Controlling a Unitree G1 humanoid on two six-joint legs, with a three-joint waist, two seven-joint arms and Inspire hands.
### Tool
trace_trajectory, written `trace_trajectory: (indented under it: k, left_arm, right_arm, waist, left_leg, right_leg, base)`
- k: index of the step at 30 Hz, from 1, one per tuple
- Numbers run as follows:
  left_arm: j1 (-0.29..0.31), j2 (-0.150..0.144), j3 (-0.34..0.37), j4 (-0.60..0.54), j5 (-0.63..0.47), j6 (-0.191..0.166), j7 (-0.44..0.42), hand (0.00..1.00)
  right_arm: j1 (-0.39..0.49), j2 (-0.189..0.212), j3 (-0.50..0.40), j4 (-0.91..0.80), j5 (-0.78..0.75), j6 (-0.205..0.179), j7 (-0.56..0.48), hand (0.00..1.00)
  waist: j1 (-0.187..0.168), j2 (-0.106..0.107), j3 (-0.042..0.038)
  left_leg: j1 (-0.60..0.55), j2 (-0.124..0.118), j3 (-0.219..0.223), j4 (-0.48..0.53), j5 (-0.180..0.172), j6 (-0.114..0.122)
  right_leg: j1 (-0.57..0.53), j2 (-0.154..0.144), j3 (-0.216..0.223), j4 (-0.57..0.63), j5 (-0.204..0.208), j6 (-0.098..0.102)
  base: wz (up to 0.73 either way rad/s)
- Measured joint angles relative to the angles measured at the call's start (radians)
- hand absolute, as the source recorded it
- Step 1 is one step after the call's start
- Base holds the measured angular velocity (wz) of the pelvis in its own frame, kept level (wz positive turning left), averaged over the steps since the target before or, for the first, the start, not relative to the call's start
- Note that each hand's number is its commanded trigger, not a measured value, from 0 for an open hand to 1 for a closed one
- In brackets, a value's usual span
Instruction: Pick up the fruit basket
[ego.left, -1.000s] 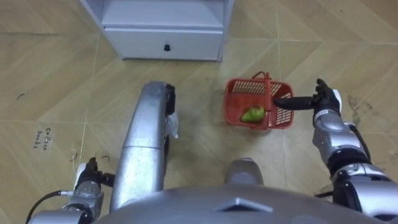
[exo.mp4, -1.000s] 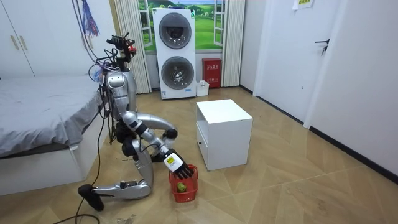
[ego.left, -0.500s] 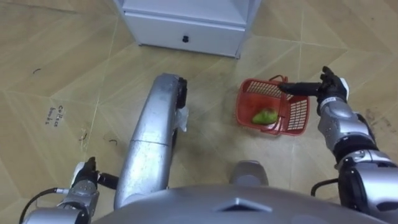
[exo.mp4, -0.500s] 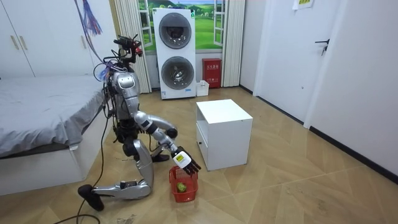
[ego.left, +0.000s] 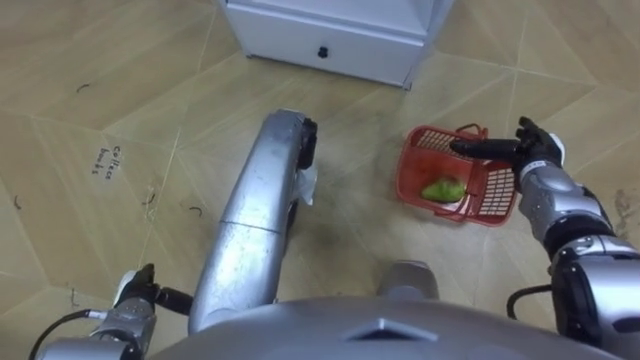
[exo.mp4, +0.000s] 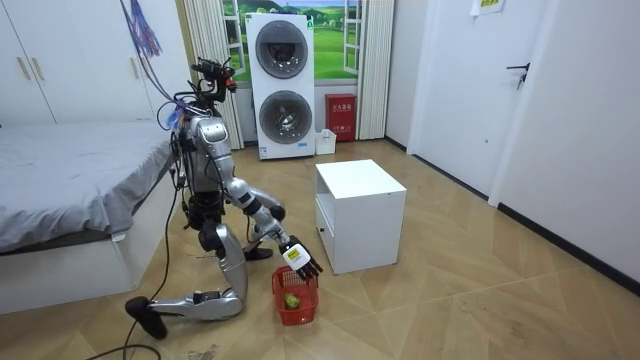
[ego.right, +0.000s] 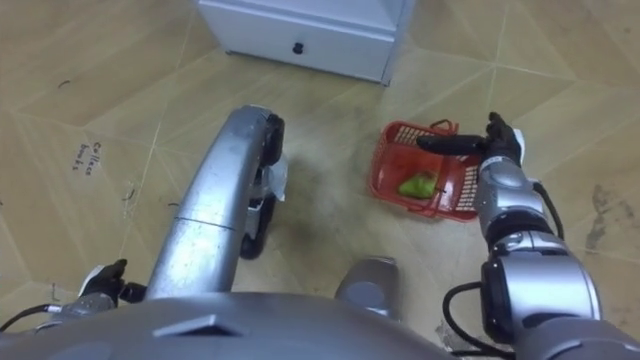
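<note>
Basket on wood floor (bed nearby)

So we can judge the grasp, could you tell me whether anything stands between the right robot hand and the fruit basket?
Nothing visible does: the right robot hand hovers, fingers straight, just over the red fruit basket, which holds a green fruit. The white cabinet stands apart, behind it.
</note>
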Motion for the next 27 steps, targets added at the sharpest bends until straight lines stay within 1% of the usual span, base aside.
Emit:
trace_trajectory:
  k: [2, 3, 5, 7, 10, 13, 16, 19, 22, 25, 27]
  left_arm:
    - [0.003, 0.001, 0.0, 0.0, 0.0, 0.0, -0.01, 0.0]
    - [0.003, 0.003, 0.0, 0.0, 0.0, 0.0, -0.011, 0.0]
    - [0.004, 0.007, -0.009, -0.006, 0.0, 0.0, -0.013, 0.0]
    - [0.008, 0.007, -0.024, -0.009, 0.0, 0.0, -0.019, 0.0]
    - [0.017, 0.012, -0.05, -0.01, -0.001, 0.001, -0.033, 0.0]
    - [0.034, 0.012, -0.061, -0.015, -0.002, 0.003, -0.041, 0.0]
    - [0.041, 0.012, -0.062, -0.015, -0.033, 0.006, -0.047, 0.0]
    - [0.042, 0.013, -0.062, -0.015, -0.038, 0.006, -0.058, 0.0]
    - [0.042, 0.013, -0.069, -0.016, -0.043, 0.007, -0.062, 0.0]
    - [0.042, 0.013, -0.088, -0.016, -0.079, 0.008, -0.067, 0.0]
    - [0.042, 0.013, -0.089, -0.016, -0.081, 0.008, -0.071, 0.0]
  right_arm:
    - [-0.004, -0.015, 0.004, 0.009, 0.0, 0.0, 0.006, 0.0]
    - [-0.007, -0.018, 0.004, 0.015, 0.0, -0.001, 0.008, 0.0]
    - [-0.01, -0.037, 0.028, 0.045, 0.003, 0.0, 0.022, 0.0]
    - [-0.011, -0.049, 0.037, 0.061, 0.004, 0.0, 0.026, 0.0]
    - [-0.013, -0.061, 0.068, 0.105, 0.024, 0.0, 0.036, 0.0]
    - [-0.01, -0.062, 0.074, 0.127, 0.072, 0.0, 0.043, 0.0]
    - [-0.009, -0.065, 0.074, 0.139, 0.094, 0.0, 0.059, 0.0]
    - [-0.01, -0.066, 0.083, 0.141, 0.121, 0.0, 0.069, 0.0]
    - [-0.011, -0.068, 0.095, 0.144, 0.129, 0.0, 0.069, 0.0]
    - [-0.012, -0.068, 0.111, 0.155, 0.129, 0.0, 0.077, 0.0]
    - [-0.012, -0.069, 0.111, 0.156, 0.129, 0.0, 0.08, 0.0]
  waist:
    - [0.008, 0.011, 0.0006]
    - [0.01, 0.013, 0.0006]
    - [0.017, 0.014, 0.0007]
    - [0.026, 0.019, -0.0022]
    - [0.032, 0.02, -0.0023]
    - [0.031, 0.023, -0.0018]
    - [0.032, 0.023, -0.0018]
    - [0.032, 0.022, -0.0018]
    - [0.031, 0.023, -0.0021]
    - [0.031, 0.023, -0.002]
    - [0.031, 0.027, -0.0016]
  left_leg:
    - [-0.001, 0.0, 0.004, -0.002, 0.001, 0.002]
    - [-0.001, 0.0, 0.006, -0.004, 0.001, 0.002]
    - [-0.003, 0.003, 0.021, -0.013, 0.004, 0.006]
    - [-0.012, 0.006, 0.023, -0.014, 0.007, 0.005]
    - [-0.017, 0.007, 0.023, -0.014, 0.007, 0.005]
    - [-0.02, 0.019, 0.03, -0.017, 0.007, 0.005]
    - [-0.022, 0.021, 0.031, -0.02, 0.007, 0.005]
    - [-0.026, 0.025, 0.034, -0.021, 0.007, 0.005]
    - [-0.035, 0.034, 0.04, -0.021, 0.009, 0.007]
    - [-0.038, 0.036, 0.041, -0.021, 0.009, 0.007]
    - [-0.038, 0.037, 0.042, -0.021, 0.009, 0.007]
  right_leg:
    - [0.0, -0.004, -0.002, -0.001, 0.0, 0.0]
    - [0.0, -0.006, -0.001, -0.001, 0.0, 0.0]
    - [-0.005, -0.019, -0.003, -0.001, 0.0, 0.0]
    - [-0.019, -0.019, 0.001, 0.0, 0.0, 0.0]
    - [-0.025, -0.018, 0.001, -0.001, 0.0, 0.0]
    - [-0.032, -0.016, 0.001, 0.001, 0.0, 0.0]
    - [-0.037, -0.018, 0.002, 0.002, 0.0, 0.0]
    - [-0.045, -0.018, 0.005, 0.002, 0.0, 0.0]
    - [-0.059, -0.018, 0.008, 0.004, -0.001, 0.0]
    - [-0.062, -0.018, 0.008, 0.003, -0.001, 0.0]
    - [-0.063, -0.018, 0.009, 0.004, -0.001, 0.0]
  base:
    - [0.03]
    - [0.04]
    - [0.06]
    - [0.02]
    - [0.0]
    - [0.0]
    - [0.0]
    - [-0.01]
    - [-0.01]
    - [0.0]
    - [0.0]
